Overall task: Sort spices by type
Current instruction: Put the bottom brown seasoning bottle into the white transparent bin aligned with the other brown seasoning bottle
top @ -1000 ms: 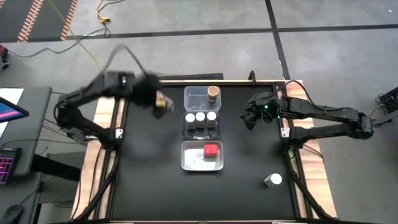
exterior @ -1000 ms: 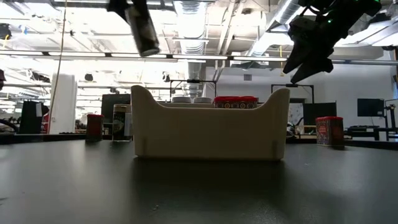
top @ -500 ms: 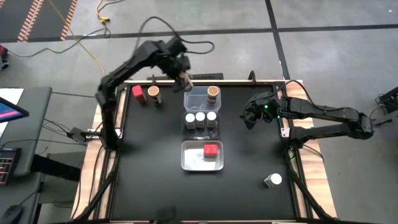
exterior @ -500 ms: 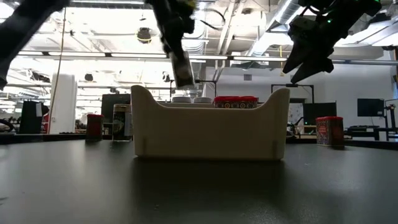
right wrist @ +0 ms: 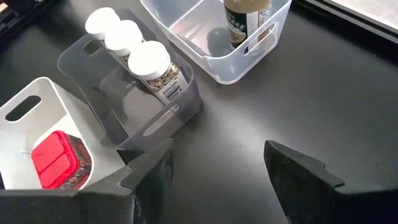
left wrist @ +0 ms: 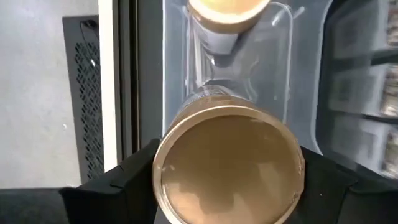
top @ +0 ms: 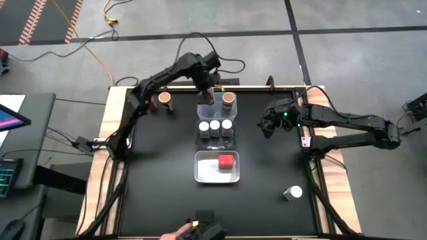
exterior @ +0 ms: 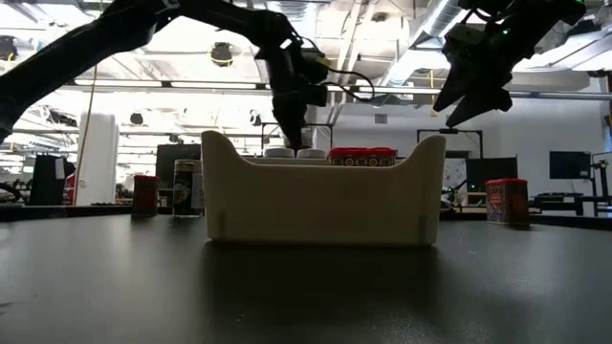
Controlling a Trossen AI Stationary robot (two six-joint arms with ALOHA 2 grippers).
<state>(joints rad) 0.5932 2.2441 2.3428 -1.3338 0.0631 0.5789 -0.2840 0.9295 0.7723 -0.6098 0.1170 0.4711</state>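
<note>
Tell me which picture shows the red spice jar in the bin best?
The right wrist view: the red-topped jar lies close, its square lid plain inside the white bin. The high view shows it small. The low view shows only its red top over the bin's wall. The left wrist view misses it.

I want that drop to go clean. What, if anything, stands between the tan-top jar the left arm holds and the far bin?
Nothing visible blocks it. The left gripper holds the jar over the far bin; another tan-top jar stands in the bin's other end, apart.
</note>
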